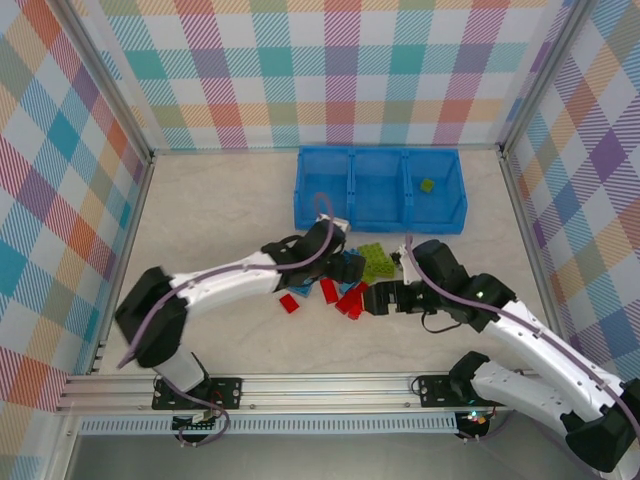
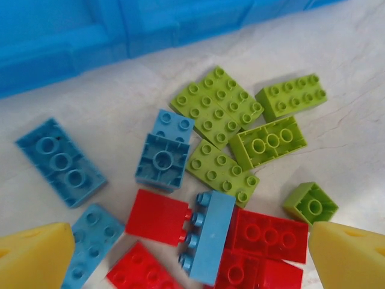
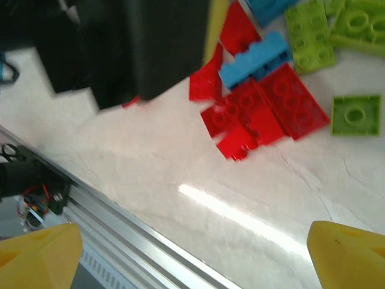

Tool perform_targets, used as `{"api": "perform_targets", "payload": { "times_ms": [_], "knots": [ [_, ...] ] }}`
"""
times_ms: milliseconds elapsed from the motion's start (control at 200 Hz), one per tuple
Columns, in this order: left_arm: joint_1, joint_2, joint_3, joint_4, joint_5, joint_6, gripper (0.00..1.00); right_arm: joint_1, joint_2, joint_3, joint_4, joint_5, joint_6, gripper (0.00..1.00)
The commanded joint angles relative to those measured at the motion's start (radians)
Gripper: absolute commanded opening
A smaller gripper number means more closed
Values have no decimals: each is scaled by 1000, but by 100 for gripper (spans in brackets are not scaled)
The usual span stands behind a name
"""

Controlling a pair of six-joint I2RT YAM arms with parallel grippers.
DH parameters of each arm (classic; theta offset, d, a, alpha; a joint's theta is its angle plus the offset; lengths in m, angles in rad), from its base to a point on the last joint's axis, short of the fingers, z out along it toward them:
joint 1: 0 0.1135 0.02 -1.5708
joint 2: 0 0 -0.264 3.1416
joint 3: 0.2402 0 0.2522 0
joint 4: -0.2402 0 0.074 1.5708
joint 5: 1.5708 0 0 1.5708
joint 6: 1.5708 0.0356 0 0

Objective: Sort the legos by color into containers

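Left gripper [image 2: 192,259] spread above mixed legos [image 2: 216,174], right gripper [image 3: 192,256] released near red bricks [image 3: 264,114], lime brick [image 1: 427,185] in rightmost container [image 1: 438,218]

A red lego [image 2: 141,271] runs off the left wrist view's bottom edge.

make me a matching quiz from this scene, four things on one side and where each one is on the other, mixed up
1 tray
2 lone green brick
3 brick pile
4 left gripper

a open, over the pile
b in the tray's right compartment
c along the far edge of the table
d on the table, in front of the tray

Pairs: 1-c, 2-b, 3-d, 4-a
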Motion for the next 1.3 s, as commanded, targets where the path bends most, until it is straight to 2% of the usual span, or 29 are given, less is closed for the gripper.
{"api": "perform_targets", "payload": {
  "times_ms": [0,80,210,380,515,750,880,1140,1295],
  "knots": [
    [17,102,99,-112,32,39,100,7,-56,-21,-53,38,34,100],
    [27,186,166,-139,34,64,95,6,-77,-32,-57,40,37,100],
    [46,285,240,-184,-21,75,87,7,-92,-45,-42,36,38,100],
    [66,332,253,-140,36,92,69,7,-86,-57,-5,31,35,100],
    [66,349,260,-130,44,94,58,7,-75,-54,0,42,30,100],
    [66,323,243,-101,45,100,50,7,-47,-55,22,24,26,100],
    [65,319,255,-114,21,116,35,6,-42,-53,33,17,30,99],
    [65,241,241,-120,17,120,32,6,-45,-55,35,17,35,100],
    [69,165,249,-141,-51,121,31,6,-45,-55,46,19,37,100]
  ]
}}
